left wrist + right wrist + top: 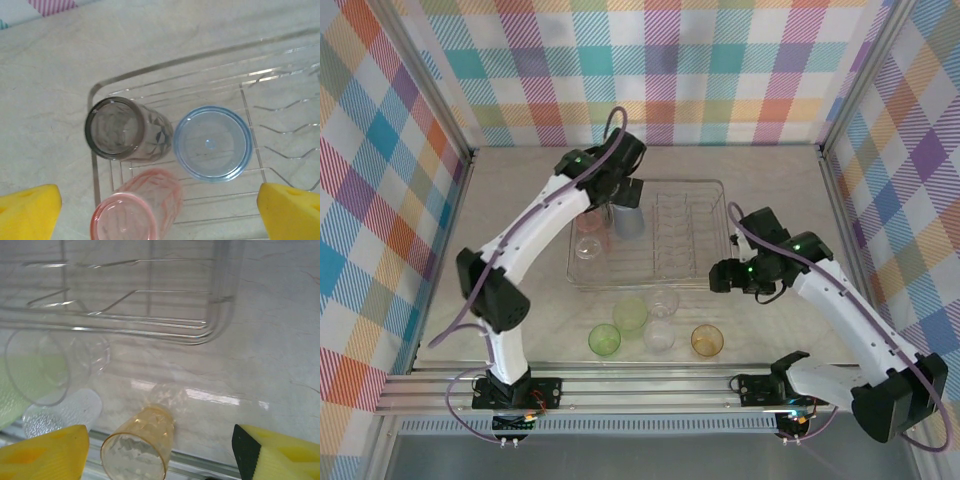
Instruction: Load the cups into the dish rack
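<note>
A: Which way do the cups in the dish rack [692, 183] point?

B: In the left wrist view we look down onto the bases of the smoky grey cup [120, 127] and the pink cup [131, 215]. Both have their bases turned up toward the camera, with their long axes roughly upright, in a rounded corner of the rack. The light blue cup [212, 143] stands just beside the grey one. We see a flat round face with a small nub in the middle, and we cannot tell whether that is its base or its inner floor.

A: And the left gripper [160, 212]?

B: It hovers above those three with its jaws wide apart and a yellow pad [30, 212] at either edge of the view — holding nothing, touching nothing.

A: What do we have outside the rack?

B: Five cups stand on the table [770, 190] near the rack's near edge, upright with their mouths up. There are two green cups [604, 340], two clear cups [663, 300] and the orange cup [707, 341], which is farthest right.

A: The right gripper [160, 455]?

B: It is spread less wide and is empty. In the right wrist view the orange cup shows between its pads with its mouth toward the camera, not gripped — the rack's rounded corner lies beyond it.
</note>
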Controlling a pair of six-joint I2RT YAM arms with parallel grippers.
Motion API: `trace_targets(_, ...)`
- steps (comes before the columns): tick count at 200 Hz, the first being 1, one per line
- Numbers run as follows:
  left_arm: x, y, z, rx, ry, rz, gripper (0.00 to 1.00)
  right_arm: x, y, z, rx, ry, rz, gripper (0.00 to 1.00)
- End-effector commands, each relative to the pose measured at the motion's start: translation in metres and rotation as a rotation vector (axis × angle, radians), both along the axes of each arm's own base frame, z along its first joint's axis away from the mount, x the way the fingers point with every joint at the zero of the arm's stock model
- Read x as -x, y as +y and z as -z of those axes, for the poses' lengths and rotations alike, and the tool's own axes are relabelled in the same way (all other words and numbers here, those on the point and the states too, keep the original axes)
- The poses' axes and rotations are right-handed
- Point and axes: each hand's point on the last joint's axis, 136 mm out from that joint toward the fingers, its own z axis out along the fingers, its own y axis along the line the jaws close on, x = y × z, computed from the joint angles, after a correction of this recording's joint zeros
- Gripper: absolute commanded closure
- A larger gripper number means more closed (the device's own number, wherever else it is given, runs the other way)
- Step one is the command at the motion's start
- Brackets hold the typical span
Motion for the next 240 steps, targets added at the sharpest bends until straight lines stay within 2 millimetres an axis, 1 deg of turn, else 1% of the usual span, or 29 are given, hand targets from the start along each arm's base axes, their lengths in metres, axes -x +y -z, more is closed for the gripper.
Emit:
trace_targets(1, 0.010, 0.008, -0.021, 0.106, -0.116, -0.050, 0.00, 0.005, 0.012, -0.007, -0.003, 0.006, -0.001, 0.30)
trace_targets(11, 0.022, 0.013, -0.024, 0.162, -0.142, -0.054, 0.00, 0.008, 0.020, -0.007, -0.009, 0.012, -0.015, 0.32)
trace_targets(18, 0.031, 0.017, -0.020, 0.197, -0.149, -0.058, 0.00, 0.011, 0.027, -0.005, -0.008, 0.021, -0.032, 0.34)
trace_targets(35, 0.056, 0.028, -0.018, 0.305, -0.191, -0.064, 0.00, 0.016, 0.043, -0.002, 0.009, 0.033, -0.072, 0.36)
trace_targets(51, 0.079, 0.040, -0.013, 0.410, -0.238, -0.070, 0.00, 0.020, 0.064, 0.001, 0.018, 0.032, -0.117, 0.38)
trace_targets(57, 0.087, 0.043, -0.006, 0.447, -0.251, -0.065, 0.00, 0.021, 0.072, 0.001, 0.021, 0.035, -0.135, 0.39)
trace_targets(76, 0.115, 0.056, 0.004, 0.561, -0.304, -0.058, 0.00, 0.024, 0.096, 0.003, 0.045, 0.039, -0.189, 0.41)
trace_targets(96, 0.138, 0.078, 0.019, 0.602, -0.337, -0.093, 0.00, 0.026, 0.123, 0.006, 0.060, 0.041, -0.240, 0.42)
trace_targets(121, 0.160, 0.106, 0.033, 0.600, -0.372, -0.150, 0.00, 0.027, 0.154, 0.011, 0.039, 0.039, -0.277, 0.45)
trace_targets(139, 0.170, 0.121, 0.039, 0.595, -0.394, -0.180, 0.00, 0.028, 0.170, 0.017, 0.034, 0.053, -0.302, 0.47)
trace_targets(164, 0.177, 0.131, 0.044, 0.587, -0.405, -0.198, 0.00, 0.031, 0.181, 0.025, 0.078, 0.071, -0.334, 0.48)
trace_targets(193, 0.179, 0.133, 0.049, 0.581, -0.404, -0.206, 0.00, 0.032, 0.188, 0.031, 0.102, 0.079, -0.349, 0.51)
trace_targets(225, 0.179, 0.132, 0.055, 0.587, -0.391, -0.207, 0.00, 0.029, 0.190, 0.037, 0.124, 0.080, -0.344, 0.54)
trace_targets(240, 0.180, 0.132, 0.057, 0.583, -0.383, -0.209, 0.00, 0.029, 0.192, 0.039, 0.131, 0.084, -0.346, 0.57)
